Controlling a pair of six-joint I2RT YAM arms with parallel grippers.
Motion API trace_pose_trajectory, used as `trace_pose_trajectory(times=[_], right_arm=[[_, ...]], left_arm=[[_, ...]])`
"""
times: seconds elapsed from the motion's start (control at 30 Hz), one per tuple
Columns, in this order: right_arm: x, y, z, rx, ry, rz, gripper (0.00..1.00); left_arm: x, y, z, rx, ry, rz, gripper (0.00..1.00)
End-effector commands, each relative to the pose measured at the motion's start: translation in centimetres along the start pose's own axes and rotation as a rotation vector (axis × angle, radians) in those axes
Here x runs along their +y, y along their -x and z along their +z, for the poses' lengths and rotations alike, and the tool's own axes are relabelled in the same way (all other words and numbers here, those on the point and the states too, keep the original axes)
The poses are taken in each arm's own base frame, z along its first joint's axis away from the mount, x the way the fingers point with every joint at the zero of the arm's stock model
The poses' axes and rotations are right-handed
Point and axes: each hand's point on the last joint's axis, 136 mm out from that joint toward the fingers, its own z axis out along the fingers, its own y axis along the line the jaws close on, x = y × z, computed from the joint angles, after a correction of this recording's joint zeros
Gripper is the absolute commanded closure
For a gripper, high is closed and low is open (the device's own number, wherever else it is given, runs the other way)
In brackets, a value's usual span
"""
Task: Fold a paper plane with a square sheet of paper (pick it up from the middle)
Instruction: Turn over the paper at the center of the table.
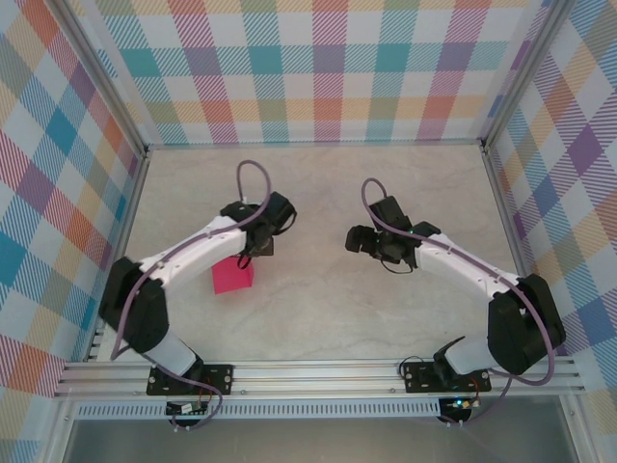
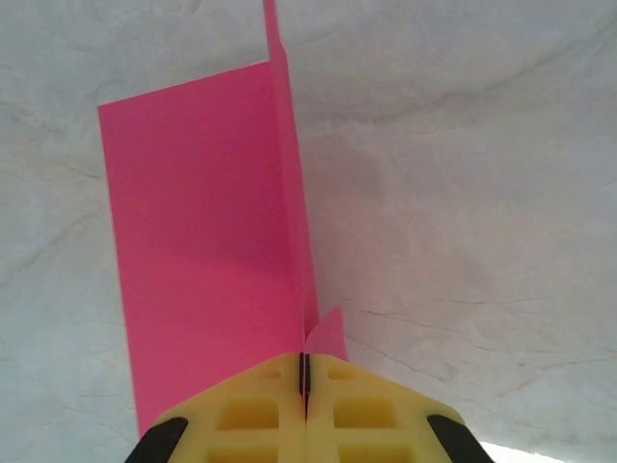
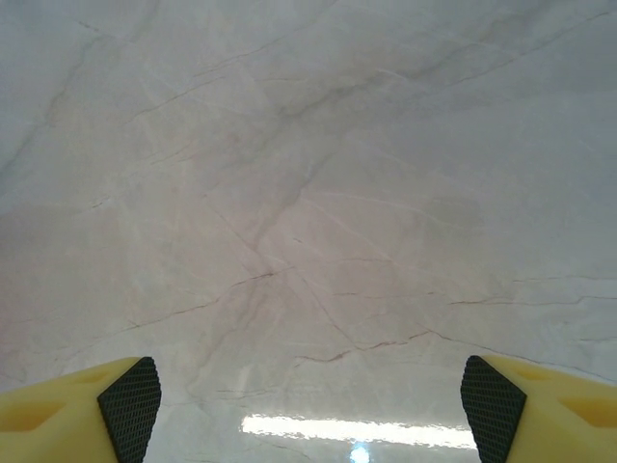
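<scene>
Left of centre over the pale marbled table [image 1: 318, 309], the closed left tool [image 2: 304, 365] pinches the thin, bright pink-red folded sheet of paper [image 2: 202, 241] at its upright crease; the right tool [image 3: 310, 395] hangs wide open, well apart, holding nothing

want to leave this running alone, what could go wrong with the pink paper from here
1. The left gripper is shut on just a small bit of the paper at its crease; the thin sheet might slip out or tear there.
2. The right gripper is open over bare table, apart from the paper, so the loose flap has no second support and may sag or crease crooked.
</scene>
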Motion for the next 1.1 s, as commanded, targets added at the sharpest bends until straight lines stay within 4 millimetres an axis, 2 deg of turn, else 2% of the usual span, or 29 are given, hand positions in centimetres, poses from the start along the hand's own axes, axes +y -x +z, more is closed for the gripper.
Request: trace_pose_trajectory(times=[0.0,0.23,0.4,0.5,0.63,0.77,0.87,0.97,1.07], right_arm=[[-2.0,-0.2,-0.7,-0.021,-0.071,0.044,0.15],[-4.1,-0.5,-1.6,-0.051,-0.108,0.126,0.14],[-4.9,-0.9,-2.0,-0.052,-0.123,0.158,0.13],[-5.2,-1.2,-1.8,-0.042,-0.132,0.165,0.12],[-5.2,-1.5,-1.6,-0.030,-0.128,0.169,0.09],[-5.1,-1.7,-1.5,-0.022,-0.120,0.169,0.09],[-5.0,-1.6,-1.6,-0.022,-0.114,0.175,0.08],[-4.9,-1.6,-1.8,-0.026,-0.103,0.181,0.08],[-4.9,-1.6,-2.1,-0.026,-0.094,0.182,0.05]], left_arm=[[0.1,0.5,-0.1,-0.025,0.174,0.129,0.95],[-6.6,-0.3,2.3,-0.002,0.221,0.284,0.93],[-11.9,-2.0,3.5,0.043,0.096,0.301,0.90],[-14.0,-2.9,4.0,0.068,0.048,0.306,0.86],[-15.2,-3.6,4.6,0.094,0.023,0.300,0.81],[-16.3,-4.0,4.7,0.112,-0.029,0.284,0.71],[-16.9,-4.0,4.5,0.120,-0.064,0.274,0.68],[-17.7,-3.4,2.9,0.116,-0.144,0.251,0.66],[-18.5,-2.0,-0.6,0.084,-0.289,0.203,0.61]])
